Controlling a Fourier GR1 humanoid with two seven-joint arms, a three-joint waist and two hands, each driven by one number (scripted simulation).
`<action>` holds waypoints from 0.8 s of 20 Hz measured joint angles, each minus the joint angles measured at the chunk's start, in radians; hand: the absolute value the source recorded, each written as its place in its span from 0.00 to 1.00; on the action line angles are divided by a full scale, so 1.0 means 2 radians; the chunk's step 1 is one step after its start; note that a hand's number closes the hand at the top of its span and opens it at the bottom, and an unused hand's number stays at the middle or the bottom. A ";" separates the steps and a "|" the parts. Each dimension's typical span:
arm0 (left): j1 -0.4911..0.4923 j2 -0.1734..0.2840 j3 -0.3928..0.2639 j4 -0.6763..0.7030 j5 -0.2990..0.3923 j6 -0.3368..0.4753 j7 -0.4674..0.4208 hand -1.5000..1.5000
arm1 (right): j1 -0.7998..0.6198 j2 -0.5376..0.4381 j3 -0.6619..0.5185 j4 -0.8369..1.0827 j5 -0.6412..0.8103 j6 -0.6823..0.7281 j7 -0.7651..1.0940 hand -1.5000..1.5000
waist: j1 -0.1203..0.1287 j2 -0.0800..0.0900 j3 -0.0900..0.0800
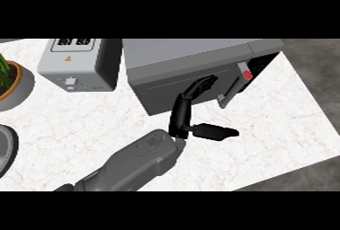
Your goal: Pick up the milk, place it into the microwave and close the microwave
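One hand in shot, fingers bent, tips toward the microwave door, thumb out wide. Door nearly closed; milk hidden from sight. Toaster just left, plant at the counter edge, bare marble right.
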 measured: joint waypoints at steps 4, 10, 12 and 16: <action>-0.002 0.000 -0.002 0.003 0.008 -0.003 -0.010 0.00 | -0.004 0.024 0.018 0.026 -0.055 0.013 0.014 0.00 | 0.000 0.002 0.000; -0.002 0.000 -0.002 0.008 0.021 -0.006 -0.027 0.00 | -0.018 0.025 0.021 0.057 -0.107 0.031 0.032 0.00 | -0.004 0.001 0.000; -0.001 0.000 -0.002 0.010 0.024 -0.006 -0.033 0.00 | -0.023 0.020 0.019 0.067 -0.120 0.037 0.037 0.00 | -0.006 0.001 0.000; -0.001 0.000 -0.002 0.013 0.031 -0.007 -0.044 0.00 | -0.035 0.014 0.015 0.086 -0.144 0.048 0.042 0.00 | -0.007 0.001 0.000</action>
